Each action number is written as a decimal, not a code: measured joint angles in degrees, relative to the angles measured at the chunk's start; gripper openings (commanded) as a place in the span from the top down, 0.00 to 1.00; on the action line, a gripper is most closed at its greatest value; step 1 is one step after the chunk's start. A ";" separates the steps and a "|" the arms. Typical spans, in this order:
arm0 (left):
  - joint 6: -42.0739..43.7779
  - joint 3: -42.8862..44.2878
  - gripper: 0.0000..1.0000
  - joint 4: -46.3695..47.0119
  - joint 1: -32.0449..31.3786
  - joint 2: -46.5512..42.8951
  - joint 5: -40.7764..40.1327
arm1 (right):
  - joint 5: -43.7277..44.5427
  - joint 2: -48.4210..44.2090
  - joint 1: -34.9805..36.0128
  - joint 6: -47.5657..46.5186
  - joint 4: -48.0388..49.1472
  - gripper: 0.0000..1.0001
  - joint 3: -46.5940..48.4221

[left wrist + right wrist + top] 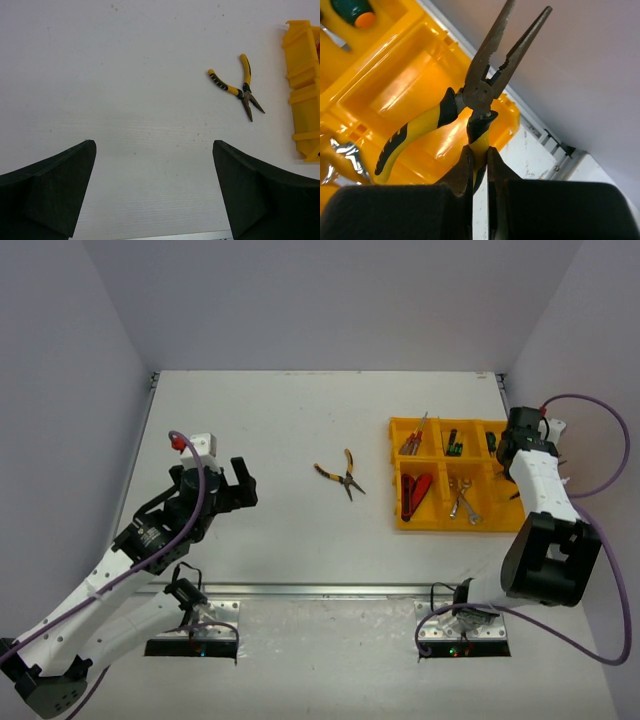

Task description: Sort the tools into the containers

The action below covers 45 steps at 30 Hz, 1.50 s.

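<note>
The yellow tray (pixel 395 475) stands at the right of the table. Its compartments hold red screwdrivers (pixel 412 440), green ones (pixel 453 445), red-black knives (pixel 415 495) and silver wrenches (pixel 462 502). My right gripper (pixel 480 155) is shut on one handle of yellow-black pliers (pixel 485 90). These hang nose-up, handles spread, over a bare compartment at the right end of the tray (pixel 395 90). A second pair of pliers (pixel 342 475) lies loose mid-table, also seen as the pliers (pixel 237 90) left of the tray (pixel 305 90). My left gripper (pixel 155 185) is open and holds nothing, well short of them.
The enclosure's right wall (pixel 600 390) runs close beside the tray and the right arm (pixel 545 490). A metal rail (pixel 330 590) borders the near table edge. A green-handled screwdriver (pixel 352 10) with an orange cap lies in the neighbouring compartment.
</note>
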 measured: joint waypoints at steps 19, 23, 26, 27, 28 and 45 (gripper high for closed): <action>0.66 -0.42 0.00 0.48 -0.06 -1.64 0.93 | 13.26 13.08 0.65 -4.79 -0.05 1.00 4.74; 0.80 -0.42 0.00 0.54 -0.13 -1.06 1.06 | 13.58 13.35 2.55 -5.21 1.66 1.00 3.70; 0.82 -0.42 0.00 0.67 -0.13 -0.47 1.19 | 13.63 14.60 3.51 -5.23 2.66 1.00 3.70; 0.84 -0.42 0.00 0.72 -0.13 -0.24 1.23 | 13.69 15.30 3.64 -5.23 2.88 0.99 3.72; 0.87 -0.42 0.00 0.77 -0.13 -0.01 1.25 | 13.74 16.10 3.67 -5.23 3.01 0.98 3.74; 0.95 -0.40 0.00 0.83 -0.12 6.09 1.19 | 15.75 19.17 6.05 -1.34 3.31 0.31 3.78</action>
